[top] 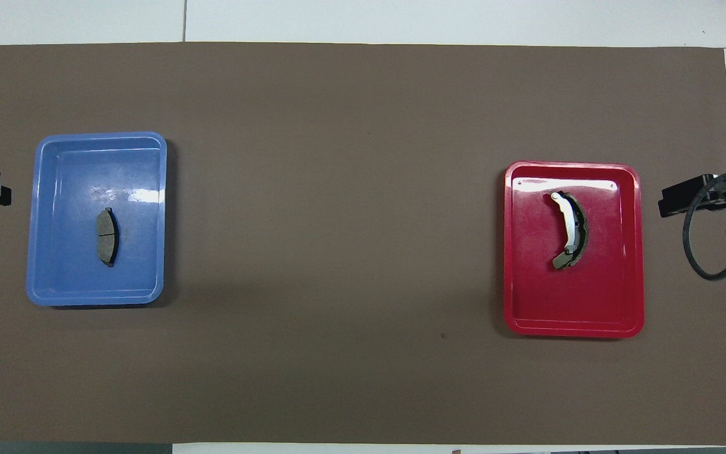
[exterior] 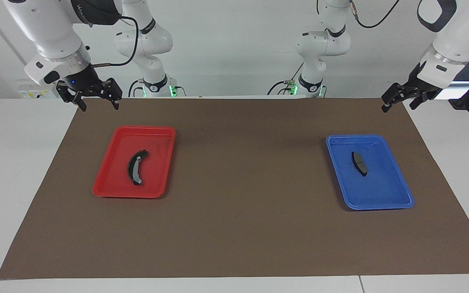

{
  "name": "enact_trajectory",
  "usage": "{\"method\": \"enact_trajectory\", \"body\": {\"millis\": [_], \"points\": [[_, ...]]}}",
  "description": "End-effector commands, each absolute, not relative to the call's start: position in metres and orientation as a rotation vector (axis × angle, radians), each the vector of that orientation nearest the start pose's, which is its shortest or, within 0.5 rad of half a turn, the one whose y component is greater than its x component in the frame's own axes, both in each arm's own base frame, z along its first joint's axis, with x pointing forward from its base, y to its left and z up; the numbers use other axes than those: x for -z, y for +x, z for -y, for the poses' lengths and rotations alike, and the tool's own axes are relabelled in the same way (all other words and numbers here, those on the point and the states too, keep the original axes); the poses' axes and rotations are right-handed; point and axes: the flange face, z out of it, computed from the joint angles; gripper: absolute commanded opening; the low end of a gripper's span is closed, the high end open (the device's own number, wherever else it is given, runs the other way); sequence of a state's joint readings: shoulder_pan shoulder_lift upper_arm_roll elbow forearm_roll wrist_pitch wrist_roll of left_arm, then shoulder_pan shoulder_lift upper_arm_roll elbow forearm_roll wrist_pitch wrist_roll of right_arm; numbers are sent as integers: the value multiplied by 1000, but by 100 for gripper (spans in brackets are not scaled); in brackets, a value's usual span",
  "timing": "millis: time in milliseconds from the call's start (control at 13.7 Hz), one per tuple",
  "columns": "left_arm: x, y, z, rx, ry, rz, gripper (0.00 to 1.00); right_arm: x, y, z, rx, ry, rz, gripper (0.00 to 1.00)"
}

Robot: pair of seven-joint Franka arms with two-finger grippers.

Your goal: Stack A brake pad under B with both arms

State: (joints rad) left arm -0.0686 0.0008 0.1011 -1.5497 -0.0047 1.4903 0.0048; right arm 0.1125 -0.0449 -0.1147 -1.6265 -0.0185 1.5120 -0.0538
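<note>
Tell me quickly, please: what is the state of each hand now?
Left hand: open, holding nothing, raised at the left arm's end of the table.
Right hand: open, holding nothing, raised at the right arm's end.

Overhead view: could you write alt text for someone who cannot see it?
A short grey brake pad lies in a blue tray at the left arm's end of a brown mat; a curved black pad lies in a red tray at the right arm's end.

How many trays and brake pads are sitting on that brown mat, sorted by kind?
Trays: 2, the red tray and the blue tray
Brake pads: 2, B in the red tray, A brake pad in the blue tray
Total: 4
</note>
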Motion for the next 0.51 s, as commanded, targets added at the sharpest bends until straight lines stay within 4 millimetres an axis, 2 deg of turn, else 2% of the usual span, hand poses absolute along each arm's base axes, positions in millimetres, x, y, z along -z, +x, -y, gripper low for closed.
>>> {"method": "enact_trajectory", "body": {"millis": [0,437], "points": [[-626,544,-20,-89,-3159,59,100,-620,533,4,-89,-3132,101,100],[-626,544,-20,-89,-3159,59,100,-619,531,4,-108,-3131,106,100]]}}
